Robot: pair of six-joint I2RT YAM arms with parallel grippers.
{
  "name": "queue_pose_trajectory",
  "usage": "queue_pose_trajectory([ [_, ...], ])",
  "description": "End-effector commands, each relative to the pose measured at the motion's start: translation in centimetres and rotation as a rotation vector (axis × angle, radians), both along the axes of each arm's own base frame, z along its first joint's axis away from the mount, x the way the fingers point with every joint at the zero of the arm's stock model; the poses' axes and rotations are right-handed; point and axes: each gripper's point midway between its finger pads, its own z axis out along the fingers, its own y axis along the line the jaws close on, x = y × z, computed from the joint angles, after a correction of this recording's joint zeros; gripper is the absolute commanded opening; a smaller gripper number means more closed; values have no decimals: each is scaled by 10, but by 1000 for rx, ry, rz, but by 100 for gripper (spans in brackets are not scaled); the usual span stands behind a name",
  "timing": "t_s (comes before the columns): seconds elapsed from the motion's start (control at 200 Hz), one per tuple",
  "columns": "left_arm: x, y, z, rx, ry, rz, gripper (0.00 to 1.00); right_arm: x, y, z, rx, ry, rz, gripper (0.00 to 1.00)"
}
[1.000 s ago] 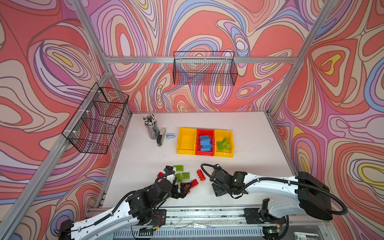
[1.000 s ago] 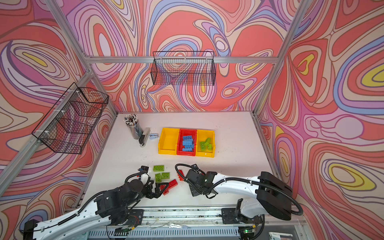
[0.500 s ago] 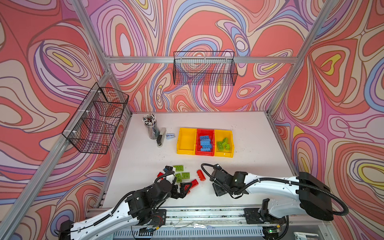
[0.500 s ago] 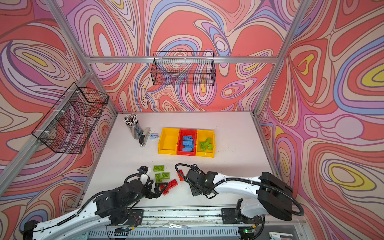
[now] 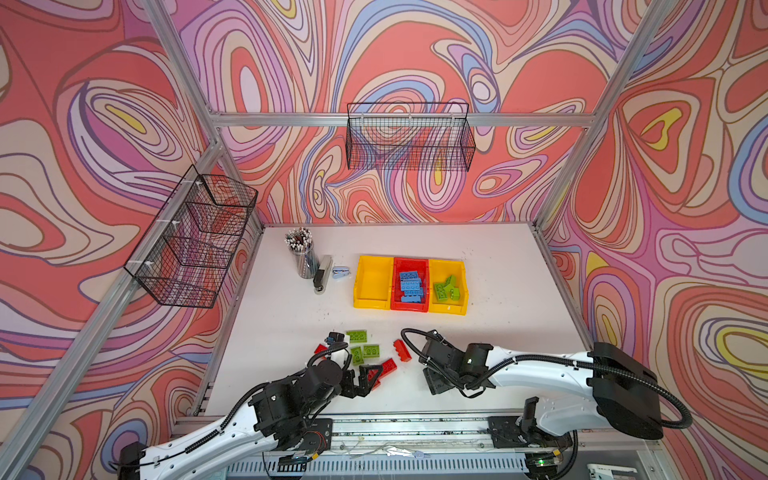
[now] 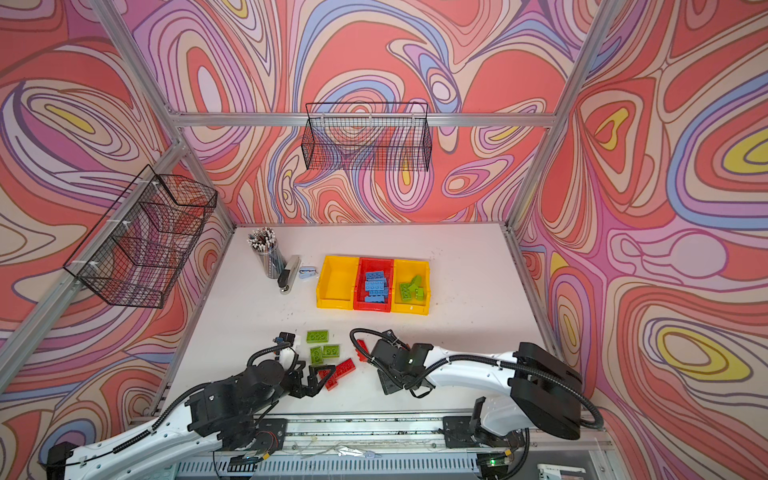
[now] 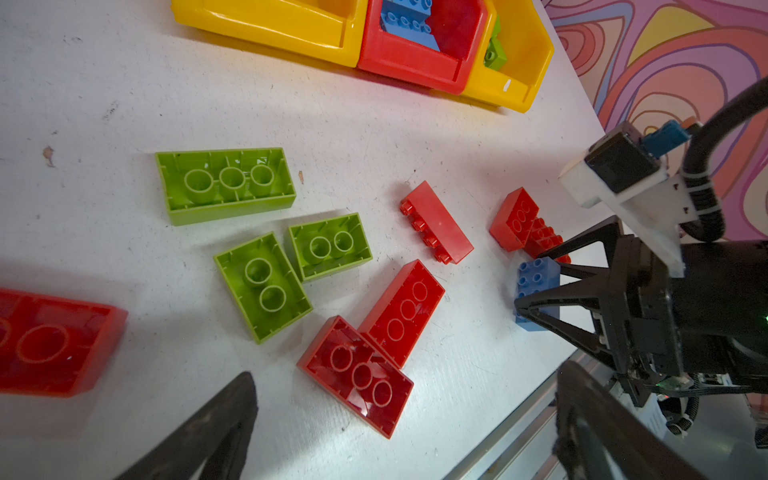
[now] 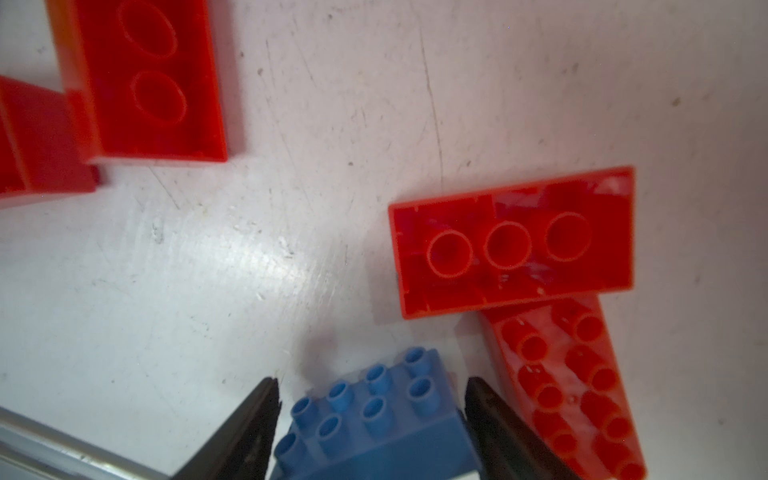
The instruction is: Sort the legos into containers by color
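Note:
Three joined containers stand mid-table: an empty yellow one, a red one holding blue legos, and a yellow one holding green legos. Loose green legos and red legos lie near the front edge. My left gripper hangs wide open over an upturned red lego, not touching it. My right gripper straddles a small blue lego resting on the table. One finger touches it, with a thin gap at the other. Two red legos lie beside it.
A cup of pens, a stapler and a small blue staple remover sit left of the containers. Wire baskets hang on the back wall and left wall. The metal front rail runs just in front of both grippers.

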Motion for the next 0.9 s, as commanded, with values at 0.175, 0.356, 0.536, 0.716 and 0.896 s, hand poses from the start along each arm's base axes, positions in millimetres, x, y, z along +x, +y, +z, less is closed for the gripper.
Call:
queue_pose_trajectory([
  [0.175, -1, 6, -9, 27, 8, 17, 100, -9, -4, -9, -4, 25, -7, 77],
  [0.356, -1, 6, -9, 25, 8, 18, 100, -9, -6, -11, -9, 25, -14, 71],
  [0.536, -1, 8, -9, 27, 8, 20, 100, -7, -6, -8, -6, 11, -23, 65],
  [0.716, -1, 9, -8, 22, 3, 24, 100, 2, -2, 7, 2, -31, -33, 61],
  [0.896, 0, 9, -5, 21, -5, 25, 100, 30, 14, 44, -13, -132, 7, 61],
])
